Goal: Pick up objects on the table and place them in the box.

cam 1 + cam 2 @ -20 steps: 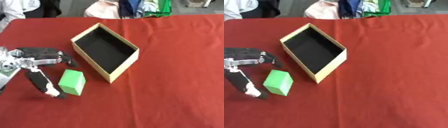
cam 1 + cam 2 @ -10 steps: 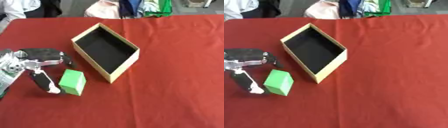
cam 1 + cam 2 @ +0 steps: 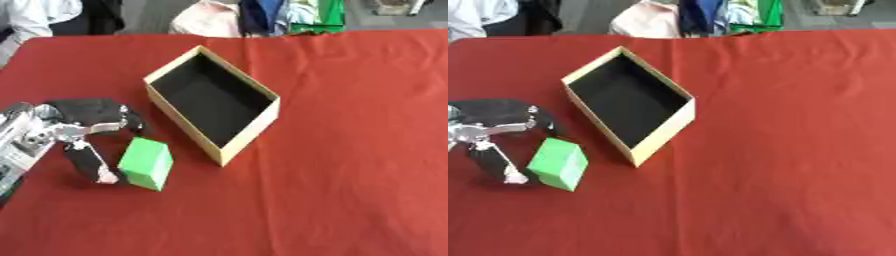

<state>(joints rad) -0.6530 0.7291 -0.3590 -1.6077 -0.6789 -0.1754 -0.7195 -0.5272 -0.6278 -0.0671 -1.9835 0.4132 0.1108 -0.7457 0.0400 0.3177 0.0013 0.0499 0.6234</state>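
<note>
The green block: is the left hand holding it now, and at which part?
Not yet held. The left hand straddles the green block, thumb at its left side, fingers behind; contact cannot be told.

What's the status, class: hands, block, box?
Left hand open around green block, not gripping. Right hand out of view. Block on table beside box, box empty. Path clear.

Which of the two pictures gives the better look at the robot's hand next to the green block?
The left eye view: the left hand shows whole, wrist included, its fingers and thumb spread beside the green block. The right eye view shows the same hand nearer the picture's left edge, with its wrist cut off.
</note>
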